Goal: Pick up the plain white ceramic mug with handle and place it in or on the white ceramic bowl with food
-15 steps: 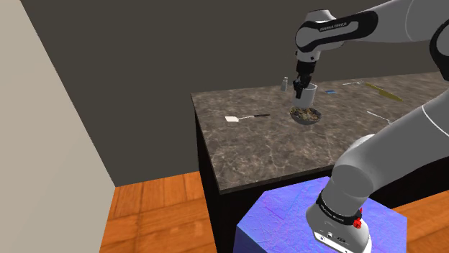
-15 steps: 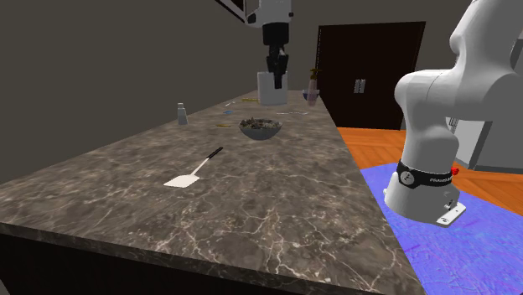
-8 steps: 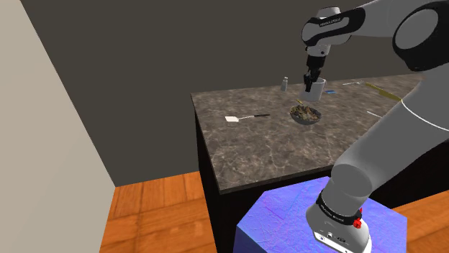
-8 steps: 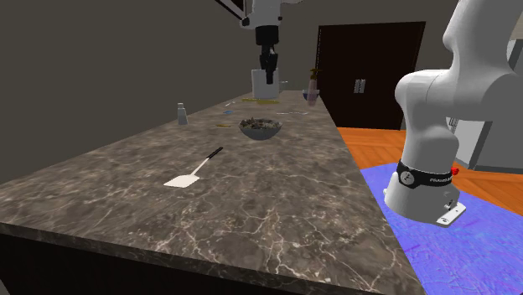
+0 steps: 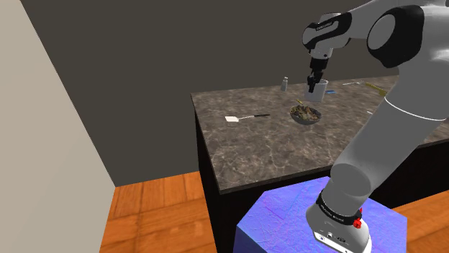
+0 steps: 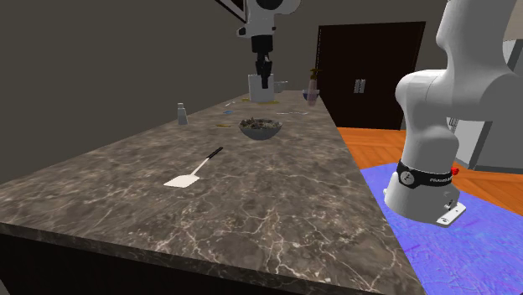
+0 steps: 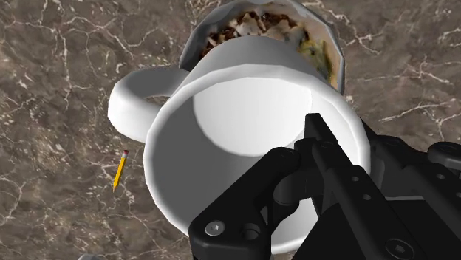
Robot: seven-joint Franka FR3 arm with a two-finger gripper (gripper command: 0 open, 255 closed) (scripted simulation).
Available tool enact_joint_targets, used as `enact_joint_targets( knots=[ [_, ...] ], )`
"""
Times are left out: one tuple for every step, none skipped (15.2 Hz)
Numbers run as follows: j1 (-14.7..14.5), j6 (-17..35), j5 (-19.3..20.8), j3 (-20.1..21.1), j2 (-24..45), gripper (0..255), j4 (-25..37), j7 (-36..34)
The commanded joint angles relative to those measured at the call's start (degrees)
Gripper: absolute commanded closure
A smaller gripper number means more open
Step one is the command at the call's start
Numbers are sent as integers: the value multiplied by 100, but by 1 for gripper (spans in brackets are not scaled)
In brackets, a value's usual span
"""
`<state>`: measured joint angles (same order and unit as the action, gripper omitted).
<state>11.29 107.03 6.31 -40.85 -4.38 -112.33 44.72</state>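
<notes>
The arm arches high over the desk (image 5: 245, 147), its hand (image 5: 314, 84) pointing straight down. Its fingers are clamped on the white mug (image 5: 317, 91) wall, holding it in the air near the bowl (image 5: 306, 116).

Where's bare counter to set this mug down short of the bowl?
The dark marble counter is bare between the white black-handled spatula and the grey bowl of food, and from both to the stand-side edge. Crowded beyond the bowl: grey shaker, utensils.
</notes>
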Motion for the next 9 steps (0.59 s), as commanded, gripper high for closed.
enact_joint_targets(
  knots=[
    [12,162,-19,-21,39,255,-125,27],
    [15,239,-29,-27,58,255,-186,31],
    [17,315,-40,-33,78,255,-246,37],
    [19,392,-52,-39,100,255,-305,44],
    [22,468,-65,-45,124,255,-363,51],
    [25,545,-79,-52,150,255,-419,60],
    [27,621,-95,-58,177,255,-475,69],
    [30,698,-112,-64,205,255,-529,80],
    [32,774,-131,-70,235,255,-581,91]
  ],
)
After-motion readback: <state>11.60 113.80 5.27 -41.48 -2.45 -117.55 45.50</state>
